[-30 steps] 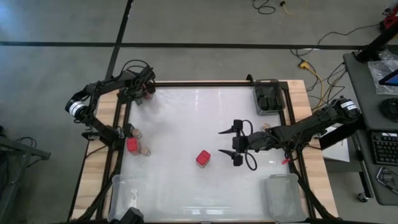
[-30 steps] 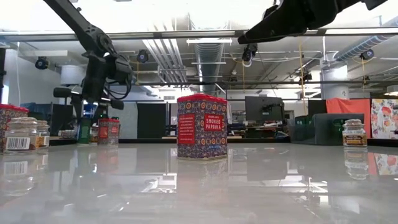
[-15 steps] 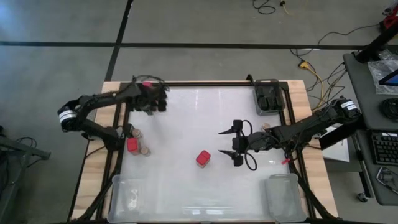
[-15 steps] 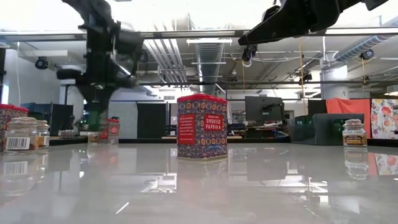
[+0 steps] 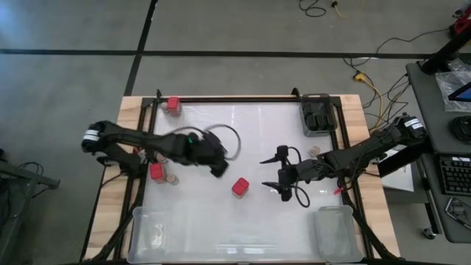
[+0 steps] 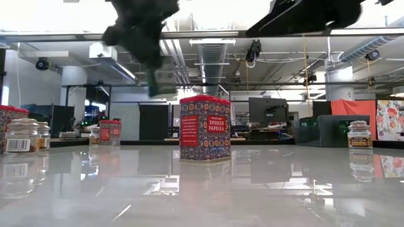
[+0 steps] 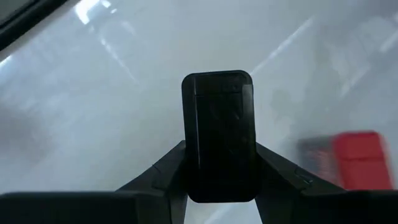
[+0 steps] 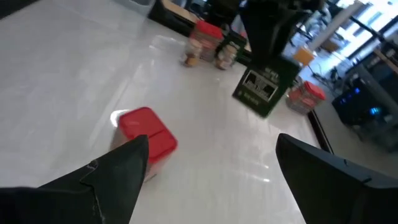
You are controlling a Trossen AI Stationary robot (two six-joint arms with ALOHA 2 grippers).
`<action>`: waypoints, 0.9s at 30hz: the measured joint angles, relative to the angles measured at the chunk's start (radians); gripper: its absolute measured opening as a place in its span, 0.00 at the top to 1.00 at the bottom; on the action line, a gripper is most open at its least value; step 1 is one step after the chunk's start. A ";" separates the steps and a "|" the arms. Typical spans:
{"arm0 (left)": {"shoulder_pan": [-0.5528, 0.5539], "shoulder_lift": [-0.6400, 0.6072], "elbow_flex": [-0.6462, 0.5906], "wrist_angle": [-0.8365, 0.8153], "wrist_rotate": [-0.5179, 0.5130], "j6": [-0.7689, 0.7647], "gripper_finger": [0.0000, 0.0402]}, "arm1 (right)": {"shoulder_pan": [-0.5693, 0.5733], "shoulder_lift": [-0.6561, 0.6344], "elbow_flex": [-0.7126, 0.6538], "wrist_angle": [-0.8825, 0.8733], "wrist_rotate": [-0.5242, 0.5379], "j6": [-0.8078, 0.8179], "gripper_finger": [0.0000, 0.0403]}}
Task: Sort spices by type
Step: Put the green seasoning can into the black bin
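My left gripper is over the middle of the table, shut on a black spice jar; the right wrist view shows that jar in the air. A red-topped paprika tin stands on its base just to the right of it and nearer. My right gripper hovers open to the right of the tin, touching nothing. One red-topped tin and two tan-lidded jars stand at the left edge. Another red tin sits in the far left corner. My left gripper pinches the black jar between its two fingers, which sit on opposite sides of one end. The fingers slant down from the table's left. The jar is lifted clear of the table and hangs tilted, its white label showing.
A black tray sits at the far right corner, with a tan-lidded jar near my right arm. Clear bins stand at the near left and near right. Open white tabletop lies beyond the middle tin.
My left gripper has travelled from the far left corner toward the middle of the table, right and nearer, carrying the black jar lifted clear. A red tin stays in that corner. My right gripper has shifted slightly toward the near edge and stays open.
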 joint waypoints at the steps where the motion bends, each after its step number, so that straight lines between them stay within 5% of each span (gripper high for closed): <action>1: -0.010 0.036 0.038 -0.001 0.000 0.024 0.69 | 0.010 -0.012 0.000 -0.014 0.000 -0.004 0.15; 15: 0.008 0.486 0.481 -0.027 0.130 0.485 0.69 | 0.075 -0.187 -0.013 -0.391 0.003 0.161 0.21; 27: 0.054 0.578 0.515 0.062 0.230 0.604 0.69 | 0.075 -0.184 -0.054 -0.396 0.003 0.185 0.27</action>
